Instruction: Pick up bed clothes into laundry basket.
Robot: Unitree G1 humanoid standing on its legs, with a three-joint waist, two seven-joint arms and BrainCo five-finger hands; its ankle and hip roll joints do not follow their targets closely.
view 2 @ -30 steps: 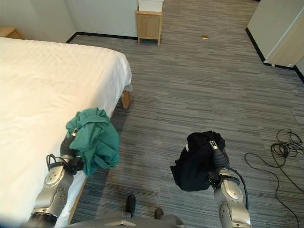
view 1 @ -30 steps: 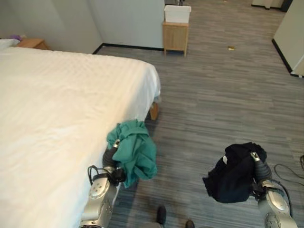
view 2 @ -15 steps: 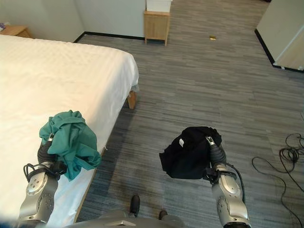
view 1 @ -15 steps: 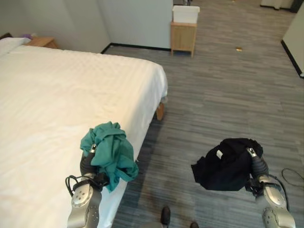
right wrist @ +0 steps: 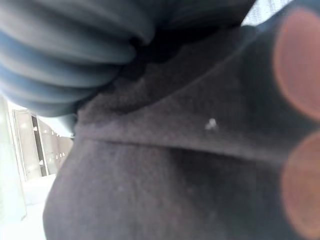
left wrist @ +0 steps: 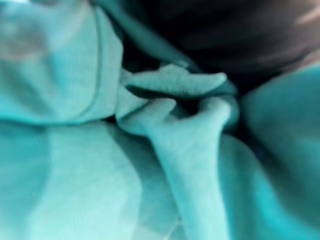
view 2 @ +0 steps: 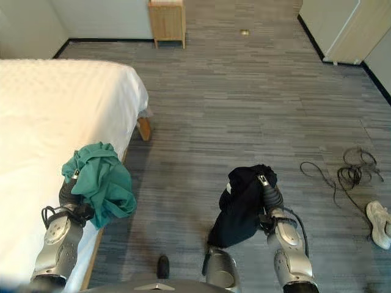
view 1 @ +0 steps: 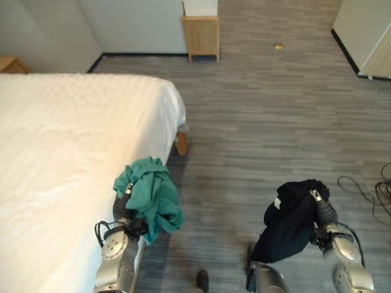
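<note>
Now left hand (view 1: 125, 204) clutching green garment (view 1: 153, 195) beside bed (view 1: 67, 152), right hand (view 1: 322, 210) gripping black garment (view 1: 287, 223)

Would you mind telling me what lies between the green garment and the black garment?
Bare grey floor, seen in both eye views; the green garment and black garment hang apart.

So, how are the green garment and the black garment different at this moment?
The green garment hangs from the left hand beside the edge of the white bed; the black garment hangs from the right hand over the grey floor, away from the bed. The green one is bunched into a short bundle, while the black one droops in a longer shape. Both are held up, clear of the floor.
</note>
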